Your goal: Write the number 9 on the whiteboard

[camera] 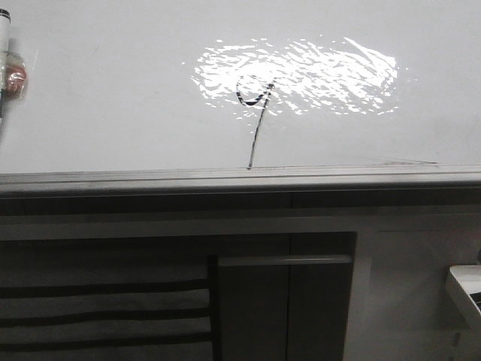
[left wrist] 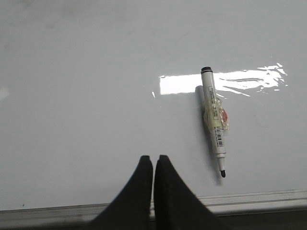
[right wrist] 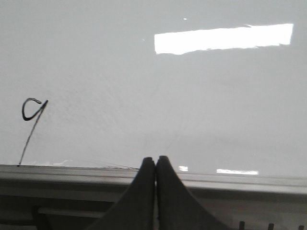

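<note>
Number 9 [camera: 254, 101] drawn mid whiteboard [camera: 113, 90], tail reaching rail. Marker [left wrist: 214, 120] lies uncapped on board. Left gripper [left wrist: 153, 165] and right gripper [right wrist: 156, 165] clenched, empty. Writing looks finished; next: arms clear.

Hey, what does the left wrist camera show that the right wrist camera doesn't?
Only the left wrist view shows the marker, uncapped, lying on the board, with the left gripper shut and empty beside it. Only the right wrist view shows the number 9, with the right gripper shut. Both show the whiteboard, a bright glare patch and the board's edge rail.
</note>
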Controlling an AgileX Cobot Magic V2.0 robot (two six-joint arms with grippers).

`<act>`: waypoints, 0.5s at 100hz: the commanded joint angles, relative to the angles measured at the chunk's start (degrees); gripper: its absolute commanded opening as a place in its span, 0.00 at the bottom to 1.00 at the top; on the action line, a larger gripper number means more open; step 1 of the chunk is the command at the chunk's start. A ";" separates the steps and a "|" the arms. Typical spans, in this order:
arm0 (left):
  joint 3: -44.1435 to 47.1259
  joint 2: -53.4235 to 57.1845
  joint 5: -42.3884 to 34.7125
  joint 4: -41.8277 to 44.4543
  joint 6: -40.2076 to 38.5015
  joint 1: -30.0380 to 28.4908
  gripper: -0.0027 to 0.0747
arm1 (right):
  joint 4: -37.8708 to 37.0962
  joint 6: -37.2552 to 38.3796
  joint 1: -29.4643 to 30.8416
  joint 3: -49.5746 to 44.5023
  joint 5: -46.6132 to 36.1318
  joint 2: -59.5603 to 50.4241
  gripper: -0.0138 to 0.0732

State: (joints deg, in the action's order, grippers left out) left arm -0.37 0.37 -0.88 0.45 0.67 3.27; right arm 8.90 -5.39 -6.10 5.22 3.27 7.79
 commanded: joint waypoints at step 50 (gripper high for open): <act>1.72 1.47 -4.77 -0.45 -0.06 -0.13 0.01 | 0.17 -0.47 1.55 -7.46 -8.21 -9.46 0.08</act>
State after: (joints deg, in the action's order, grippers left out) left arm -0.37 0.37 -1.01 0.45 0.67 3.27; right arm 9.06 -5.48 -4.84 -0.69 0.00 -0.66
